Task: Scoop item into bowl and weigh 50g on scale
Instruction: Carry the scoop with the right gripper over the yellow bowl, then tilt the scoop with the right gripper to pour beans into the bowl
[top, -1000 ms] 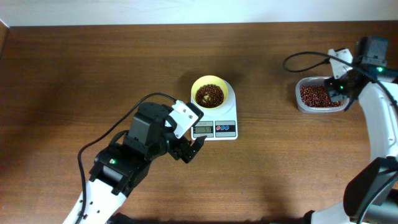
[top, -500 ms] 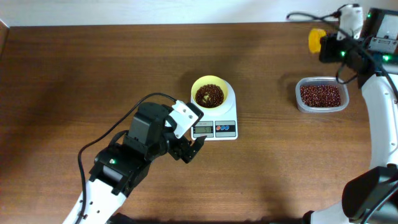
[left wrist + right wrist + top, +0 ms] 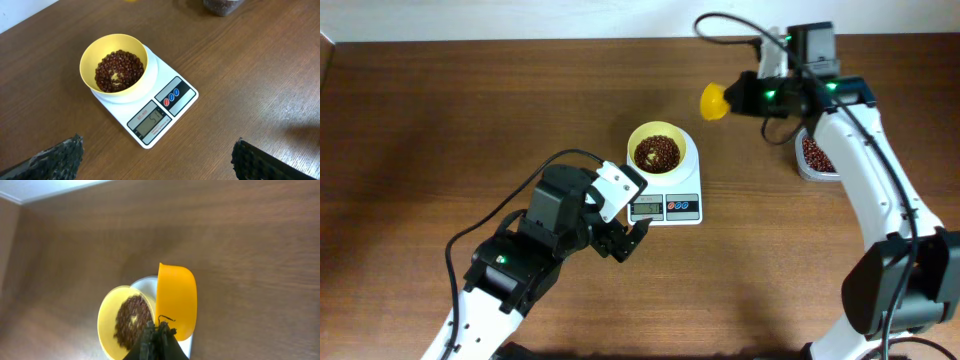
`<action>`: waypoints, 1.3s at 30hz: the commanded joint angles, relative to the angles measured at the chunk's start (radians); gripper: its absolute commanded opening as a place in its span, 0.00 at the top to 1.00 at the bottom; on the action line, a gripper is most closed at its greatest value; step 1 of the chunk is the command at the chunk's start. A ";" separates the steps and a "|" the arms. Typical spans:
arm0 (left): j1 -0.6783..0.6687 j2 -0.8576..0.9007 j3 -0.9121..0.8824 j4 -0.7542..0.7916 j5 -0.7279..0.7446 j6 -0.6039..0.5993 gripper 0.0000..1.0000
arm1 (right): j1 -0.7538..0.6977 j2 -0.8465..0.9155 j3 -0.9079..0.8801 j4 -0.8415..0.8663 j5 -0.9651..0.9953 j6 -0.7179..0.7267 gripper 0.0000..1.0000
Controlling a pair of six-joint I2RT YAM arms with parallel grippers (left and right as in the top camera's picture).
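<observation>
The pale-yellow bowl (image 3: 657, 150) stands on the white scale (image 3: 667, 207), partly filled with red-brown beans (image 3: 119, 70). My right gripper (image 3: 745, 97) is shut on the handle of a bright yellow scoop (image 3: 713, 100), which hangs in the air to the upper right of the bowl. In the right wrist view the scoop (image 3: 176, 300) shows its smooth outer side next to the bowl (image 3: 107, 325); what it carries is hidden. My left gripper (image 3: 625, 240) hovers open just in front of the scale, with its fingers (image 3: 55, 157) wide apart and nothing between them.
A clear tub (image 3: 812, 155) of beans sits to the right of the scale, partly covered by my right arm. A black cable loops above that arm. The table's far edge meets a white wall.
My right arm lifted the scoop out of the tub and swung it left towards the bowl. The left arm, bowl and scale have not moved.
</observation>
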 commanded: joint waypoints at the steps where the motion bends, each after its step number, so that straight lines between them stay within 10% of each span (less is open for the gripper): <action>1: 0.005 -0.010 -0.007 0.002 0.014 0.005 0.01 | 0.071 0.009 0.011 -0.018 -0.016 -0.122 0.96; 39: 0.005 -0.010 -0.007 0.002 0.014 0.005 0.01 | 0.208 0.157 0.010 -0.167 -0.083 -0.914 0.96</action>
